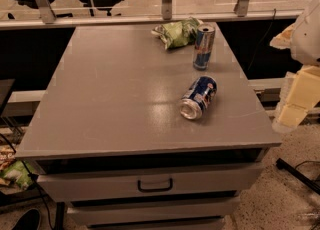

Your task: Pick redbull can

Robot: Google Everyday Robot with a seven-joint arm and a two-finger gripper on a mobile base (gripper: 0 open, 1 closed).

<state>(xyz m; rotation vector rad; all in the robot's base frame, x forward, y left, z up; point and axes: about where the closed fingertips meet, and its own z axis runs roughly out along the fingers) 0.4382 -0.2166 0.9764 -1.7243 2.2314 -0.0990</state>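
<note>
Status, all positions referenced to the grey cabinet (110, 99):

- The redbull can (203, 47) is seen upright on the cabinet top, toward its far right corner, silver top up and red mark facing the camera.
- A green snack bag (176, 32) is laid at the cabinet's far edge, just left of that can. Whether they touch cannot be told.
- A dark blue soda can (198, 97) is laid on its side on the right half of the top, about mid-depth, silver end turned toward the front edge and apart from the upright can.
- The gripper (296, 96) is held off the cabinet's right edge, clear of the top and of both cans. Only cream and white blocks are shown there; the gripper is open.
- Drawers are stacked in the cabinet front, and a dark handle (155, 185) is fitted to the upper one.
- A second green bag (15, 174) is seen on the floor left of the cabinet, with a dark shoe (25, 220) nearer its front left corner.
</note>
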